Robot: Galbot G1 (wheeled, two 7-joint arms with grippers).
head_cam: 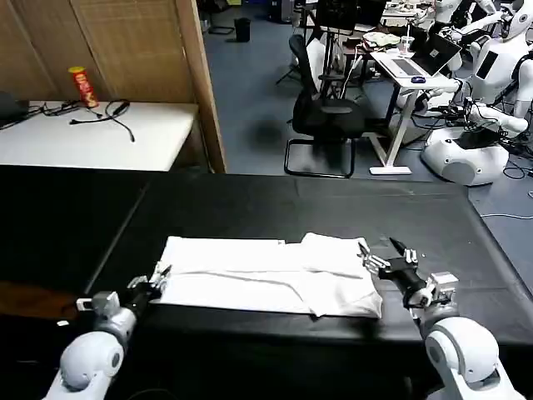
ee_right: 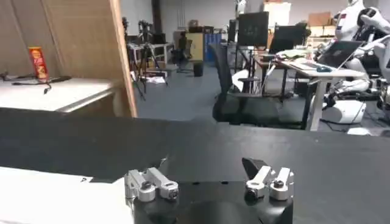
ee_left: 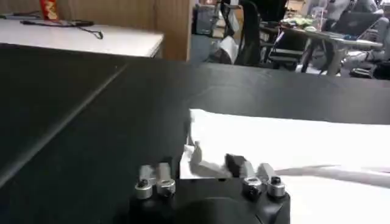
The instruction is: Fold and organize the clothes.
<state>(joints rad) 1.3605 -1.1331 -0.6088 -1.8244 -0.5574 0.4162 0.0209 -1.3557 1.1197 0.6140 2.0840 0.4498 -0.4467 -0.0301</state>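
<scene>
A white T-shirt (head_cam: pixel 271 277) lies flat on the black counter (head_cam: pixel 250 208), folded into a long band running across the robot's front, plain side up. Its right end is bunched into a thicker fold with a few creases.

The left claw (head_cam: pixel 158 279) sits low at the shirt's left end, fingers nearly closed, its tips touching the cloth edge. In the left wrist view the left claw (ee_left: pixel 207 161) has 1 finger (ee_left: pixel 196 157) resting against the shirt's corner (ee_left: pixel 201 164), which is slightly lifted off the counter.

The right claw (head_cam: pixel 379 254) hovers at the shirt's right end, fingers wide apart, holding nothing. In the right wrist view the right claw (ee_right: pixel 207 167) is above the black counter, with the shirt's edge (ee_right: pixel 61 198) just beside it.
</scene>
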